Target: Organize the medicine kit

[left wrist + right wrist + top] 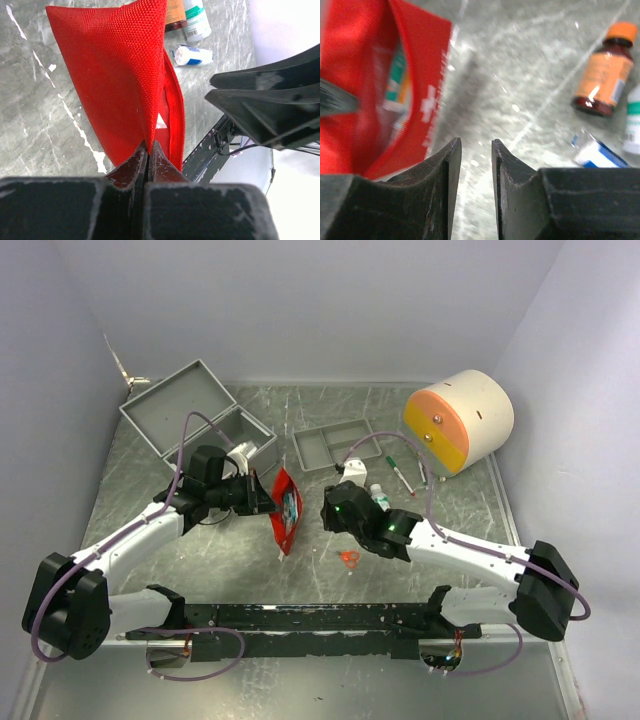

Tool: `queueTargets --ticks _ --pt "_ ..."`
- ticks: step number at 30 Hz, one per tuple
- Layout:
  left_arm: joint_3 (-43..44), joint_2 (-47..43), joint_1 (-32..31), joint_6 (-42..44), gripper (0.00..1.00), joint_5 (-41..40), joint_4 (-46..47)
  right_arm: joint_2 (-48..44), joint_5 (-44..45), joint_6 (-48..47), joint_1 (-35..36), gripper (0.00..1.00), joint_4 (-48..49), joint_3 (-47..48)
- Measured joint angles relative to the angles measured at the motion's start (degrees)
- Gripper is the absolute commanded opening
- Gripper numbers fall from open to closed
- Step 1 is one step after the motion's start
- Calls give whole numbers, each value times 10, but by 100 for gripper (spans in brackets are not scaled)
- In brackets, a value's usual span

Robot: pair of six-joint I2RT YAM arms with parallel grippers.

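Looks like a robotics lab test cell to me, not a home or a clinic. Plain pale matte walls (300,300) box in three sides of a grey marbled tabletop (330,405) — basically a booth. Two white-and-black robot arms, the left arm (125,540) and the right arm (470,545), sit on a black perforated metal rail (320,618) along the near edge, with thin purple cables (182,445) looping off them. The rest reads as staged props — a silvery-grey rectangular metal case (190,405), a shallow grey divided tray (335,445), a small red fabric pouch (287,508) and a cream drum with an orange face (460,420).
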Motion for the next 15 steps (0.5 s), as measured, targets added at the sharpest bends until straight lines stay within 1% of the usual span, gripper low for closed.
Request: queueTargets --ticks 3,6,11,15 --pt "0 5 0 2 7 2 -2 7 -17 -14 0 35 -25 -29" --pt "0 16 0 2 7 12 -2 23 -45 -26 -1 37 -25 -33" --pt "4 35 0 3 7 22 -6 64 -62 -25 -1 53 -30 -27" --pt "10 45 0 3 7 43 -7 73 -53 -7 -1 58 -60 -27"
